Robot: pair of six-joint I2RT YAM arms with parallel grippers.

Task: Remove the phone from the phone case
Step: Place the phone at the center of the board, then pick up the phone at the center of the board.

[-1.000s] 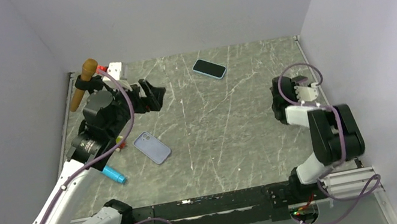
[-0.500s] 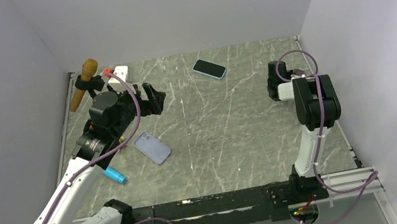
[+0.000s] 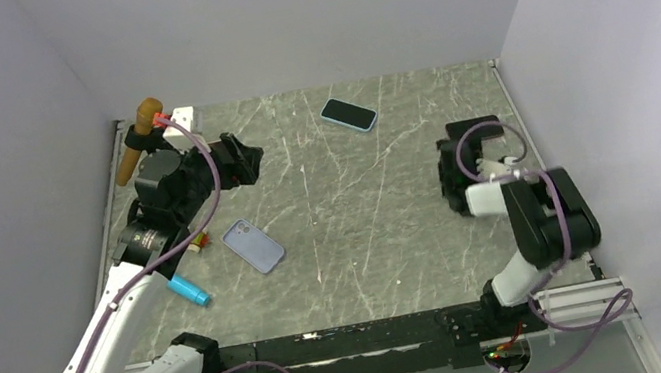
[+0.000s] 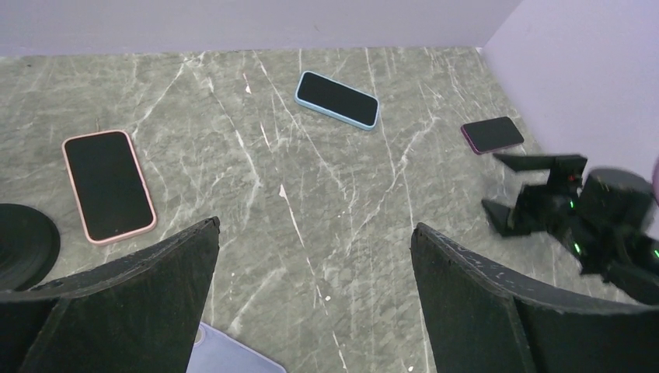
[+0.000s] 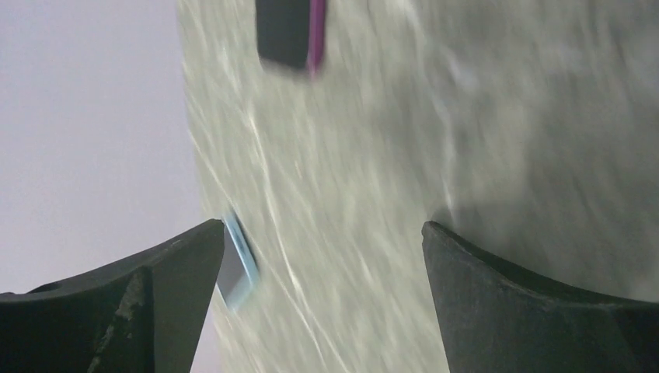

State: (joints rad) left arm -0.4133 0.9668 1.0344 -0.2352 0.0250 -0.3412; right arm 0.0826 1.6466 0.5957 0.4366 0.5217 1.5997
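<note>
Behind the left arm in the overhead view, a pink-cased phone (image 4: 108, 185) and a black disc (image 4: 23, 245) are hidden; only the left wrist view shows them, the disc cut off by the frame edge. A magenta-cased phone (image 4: 492, 134) is mostly in view from above, just behind the right gripper. The right wrist view is smeared with blur.

Phones lying screen-up number three: pink, magenta, and a blue-cased phone (image 3: 349, 114) at 12 o'clock on the surface (image 3: 366, 241), its long axis running from 10 to 4 o'clock.

One lavender phone case (image 3: 253, 246) lies back-up toward 9 o'clock, long axis roughly 11 to 5, with the camera cutout at the 11 o'clock end. I cannot tell whether a phone sits inside.

Left gripper (image 3: 236, 162) is released, fingers spread with nothing between. Right gripper (image 3: 455, 176) also stands spread wide and empty.
</note>
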